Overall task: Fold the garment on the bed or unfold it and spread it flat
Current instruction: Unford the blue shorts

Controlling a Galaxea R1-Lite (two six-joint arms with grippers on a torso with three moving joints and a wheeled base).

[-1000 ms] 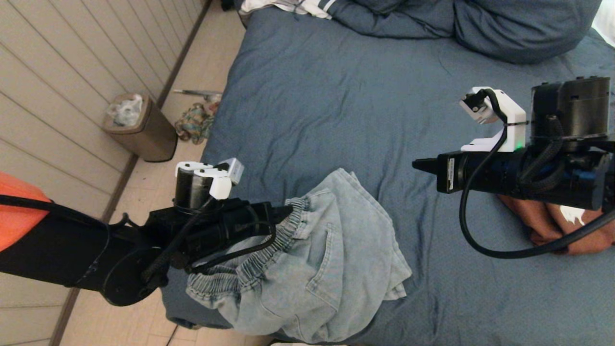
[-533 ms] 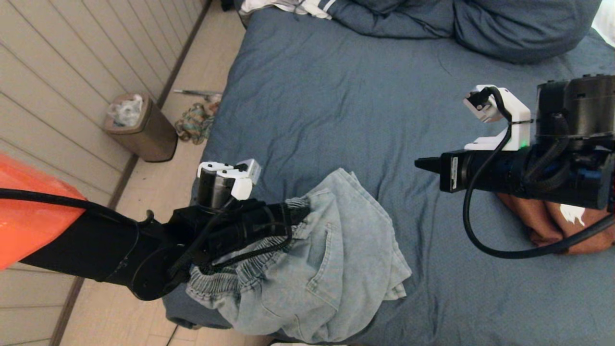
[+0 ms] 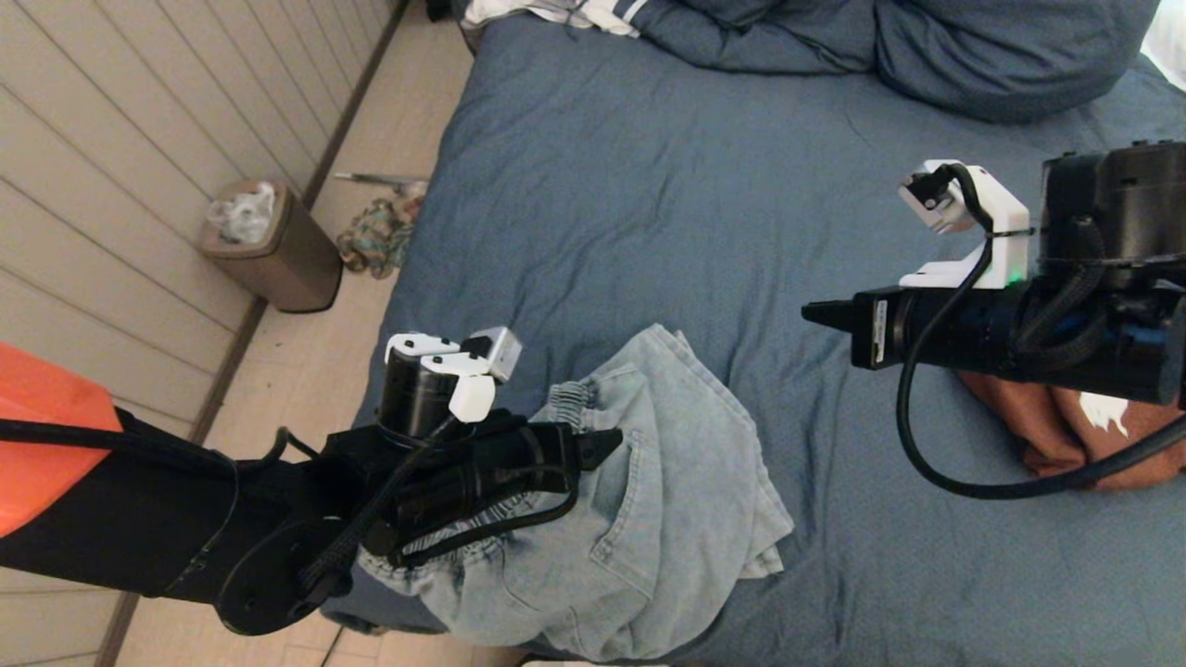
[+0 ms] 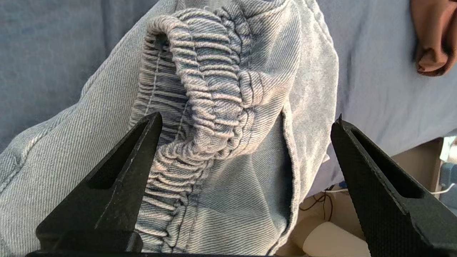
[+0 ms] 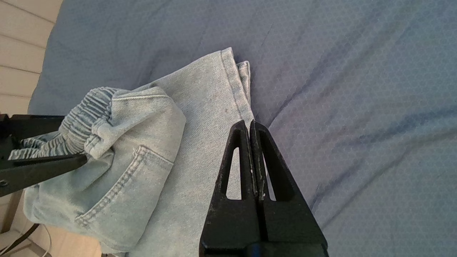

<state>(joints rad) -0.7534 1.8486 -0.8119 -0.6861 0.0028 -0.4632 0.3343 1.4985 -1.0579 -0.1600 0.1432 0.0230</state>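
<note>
Lower centre of the head view, the light-blue denim shorts (image 3: 639,519) lie bunched at the near edge of the slate-blue bed (image 3: 649,204). The left gripper (image 4: 246,142) is spread wide around the elastic waistband (image 4: 203,92), gripping nothing. At right, the right gripper (image 5: 250,125) hangs over the cover, fingers pressed together and empty.

The light-blue denim shorts (image 3: 630,519) lie crumpled and partly folded at about 6 o'clock on the bed (image 3: 667,204), their elastic waistband (image 4: 200,107) bunched toward 8 o'clock, a back pocket facing up. The bed's slate-blue cover is wrinkled.
</note>
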